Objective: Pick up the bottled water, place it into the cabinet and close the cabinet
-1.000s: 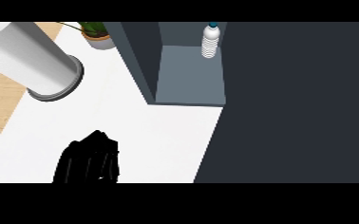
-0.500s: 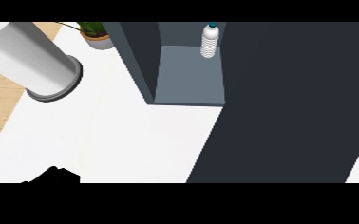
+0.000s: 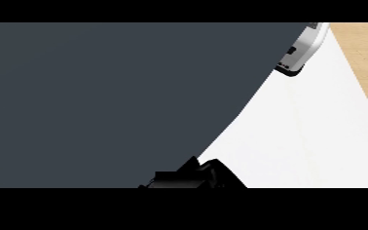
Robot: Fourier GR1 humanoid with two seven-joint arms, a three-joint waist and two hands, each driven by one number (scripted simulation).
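Black hand (image 3: 197,176) peeks in at the near edge, fingers impossible to read. Dark grey flat cabinet face (image 3: 122,102) fills the left; bottled water hidden. White counter (image 3: 302,131) right, white-grey appliance (image 3: 302,48) far right.

You are looking at a broad dark slate-grey panel (image 3: 122,102) that fills the left and middle of the view, flat and evenly shaded, with no handle or seam showing on it. Its right edge curves down from the top right toward the lower middle. To the right of it you see the white counter top (image 3: 302,131), smooth and brightly lit. At the far top right corner a strip of light wooden floor (image 3: 354,39) shows beyond the counter's edge. A white appliance (image 3: 302,48) with a dark base stands at the counter's upper end.
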